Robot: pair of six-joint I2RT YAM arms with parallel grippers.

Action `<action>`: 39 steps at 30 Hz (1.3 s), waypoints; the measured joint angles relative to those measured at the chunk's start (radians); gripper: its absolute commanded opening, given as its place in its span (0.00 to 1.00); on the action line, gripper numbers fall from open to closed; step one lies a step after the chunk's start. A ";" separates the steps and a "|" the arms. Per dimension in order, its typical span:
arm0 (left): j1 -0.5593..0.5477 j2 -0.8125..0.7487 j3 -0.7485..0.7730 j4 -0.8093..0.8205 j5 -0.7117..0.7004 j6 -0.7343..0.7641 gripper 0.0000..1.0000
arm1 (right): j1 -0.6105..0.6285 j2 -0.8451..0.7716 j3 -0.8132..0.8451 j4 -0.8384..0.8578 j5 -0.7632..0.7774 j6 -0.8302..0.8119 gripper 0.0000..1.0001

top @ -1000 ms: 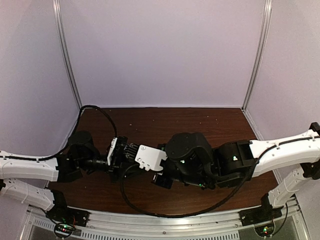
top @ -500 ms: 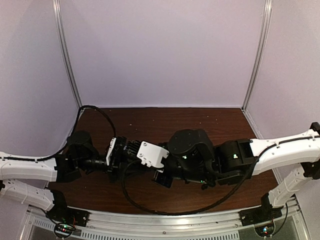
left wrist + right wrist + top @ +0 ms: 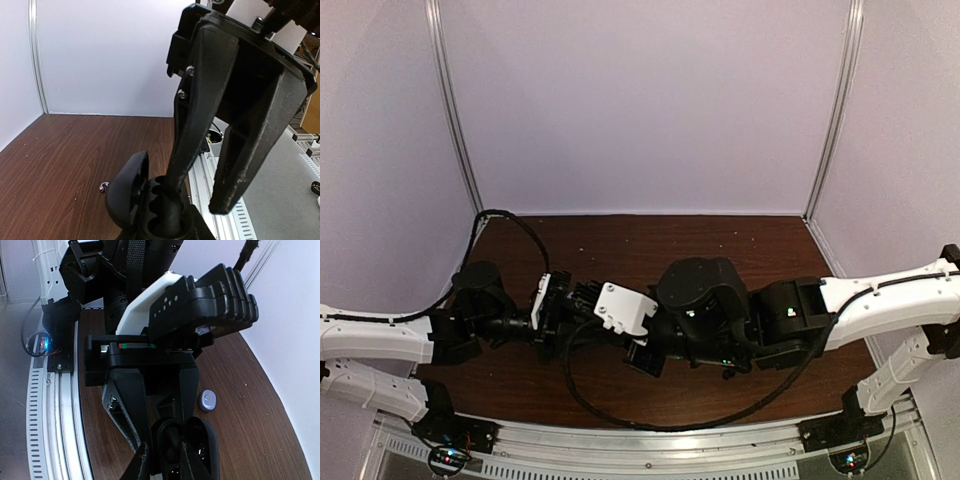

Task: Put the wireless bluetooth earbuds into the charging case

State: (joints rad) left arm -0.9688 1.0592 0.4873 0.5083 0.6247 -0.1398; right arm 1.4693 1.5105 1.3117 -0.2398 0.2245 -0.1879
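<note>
Two arms, the white-linked left arm (image 3: pixel 380 340) and right arm (image 3: pixel 890 295), meet wrist to wrist over the near middle of the dark brown wood-grain table (image 3: pixel 720 240).

Top view: over the last second the white perforated wrist mount (image 3: pixel 623 310) and the black joint block (image 3: pixel 700 290) behind it crept slightly toward the far side. They all but stopped in the last half second. Case and buds are hidden under the wrists here.

Left wrist view: small oval hinged charging case (image 3: pixel 127 192), shell reading dark in shadow, lid open and tilted up, round wells showing. From above comes the right gripper (image 3: pixel 197 210), jaws well apart. One finger (image 3: pixel 187 140) runs down into the open body; the other hangs clear on the rail side. Nothing pinched. One tiny glossy earbud (image 3: pixel 103 187) lies on the table just beside the lid, outside the case. What carries the case is cut off at the bottom edge.

Right wrist view: the left gripper (image 3: pixel 167 432) reaches down at the case, fingers either side with a gap. Cannot tell whether they clamp the shell. Another object, a pale grey-lavender oval, sits on the wood near the case. Second bud not clearly identified in any view.

Judgement: the settling suggests the coarse approach is over and fine work at a well is under way. At least one bud is left to fetch.
</note>
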 measured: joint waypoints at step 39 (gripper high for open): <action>0.000 0.006 0.000 0.045 0.000 0.001 0.00 | -0.014 -0.056 -0.029 -0.008 -0.026 0.004 0.14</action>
State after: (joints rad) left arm -0.9688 1.0649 0.4877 0.5529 0.6250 -0.1390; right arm 1.4555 1.4540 1.2827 -0.2474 0.1986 -0.1837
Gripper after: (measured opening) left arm 0.236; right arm 0.148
